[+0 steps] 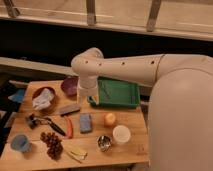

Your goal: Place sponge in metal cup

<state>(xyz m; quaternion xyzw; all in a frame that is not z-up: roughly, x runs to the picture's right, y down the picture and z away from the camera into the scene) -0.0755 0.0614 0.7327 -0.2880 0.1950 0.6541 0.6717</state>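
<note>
Sponge (86, 122): lies flat on the table, on the camera side of the jaws and apart from them; nothing touches it.
Metal cup (104, 143): upright, farther from the jaws than the sponge, near the table's front edge, apart from the sponge.
Gripper (86, 99): points down over the tray's rim on the picture's left; the jaws stand wide and hold nothing.
Arm (125, 67): white, coming in from the picture's right.
Tray (131, 103): green, shallow, directly to the picture's right of the jaws.
Purple bowl (69, 86): just to the other side of the jaws.
Grey block (69, 109): between the jaws and the sponge, a little to the picture's left.
Orange thing (109, 119): small and round, just beside the sponge, under the tray's front rim.
White cup (121, 134): just beside the metal cup.
Far from the jaws: a brown bowl (36, 92) with a white cloth (43, 99), a blue cup (20, 142), grapes (51, 143).
Table (125, 155): light wood.
Room: a dark wall behind the table, with upright metal posts above it.
</note>
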